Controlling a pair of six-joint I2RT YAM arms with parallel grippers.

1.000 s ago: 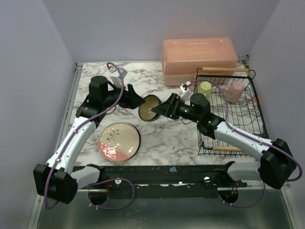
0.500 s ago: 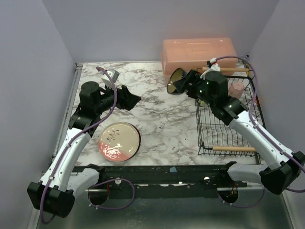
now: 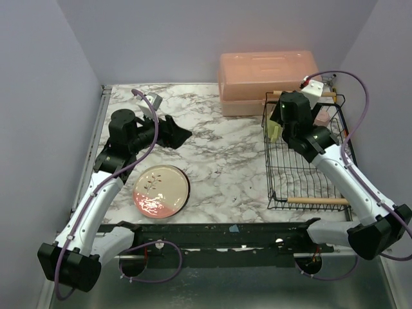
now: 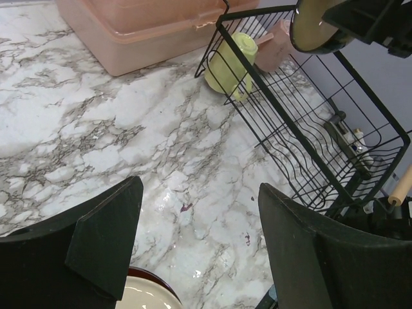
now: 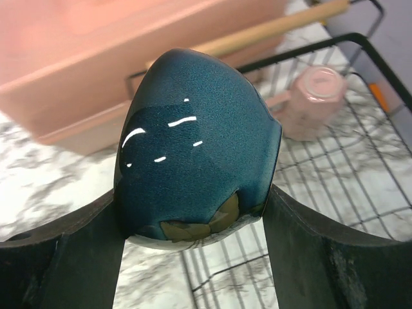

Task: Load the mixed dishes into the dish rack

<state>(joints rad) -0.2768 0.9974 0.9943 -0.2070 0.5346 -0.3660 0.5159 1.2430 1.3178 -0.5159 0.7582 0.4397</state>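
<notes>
My right gripper is shut on the teal-blue bowl and holds it on edge above the far-left corner of the black wire dish rack. The bowl's cream inside shows in the left wrist view. The yellow-green mug and pink cup lie inside the rack's far end. The cream-and-pink floral plate lies flat at the table's front left. My left gripper is open and empty above the marble, beyond that plate. A cream plate edge with a dark maroon rim shows below it.
The salmon-pink lidded box stands at the back, touching the rack's far-left corner. The rack has wooden rod handles at its far end and near end. Grey walls close in both sides of the marble table.
My right arm has carried the bowl from the table's middle up and right to the rack's far-left corner. My left arm barely moved and stayed open.
</notes>
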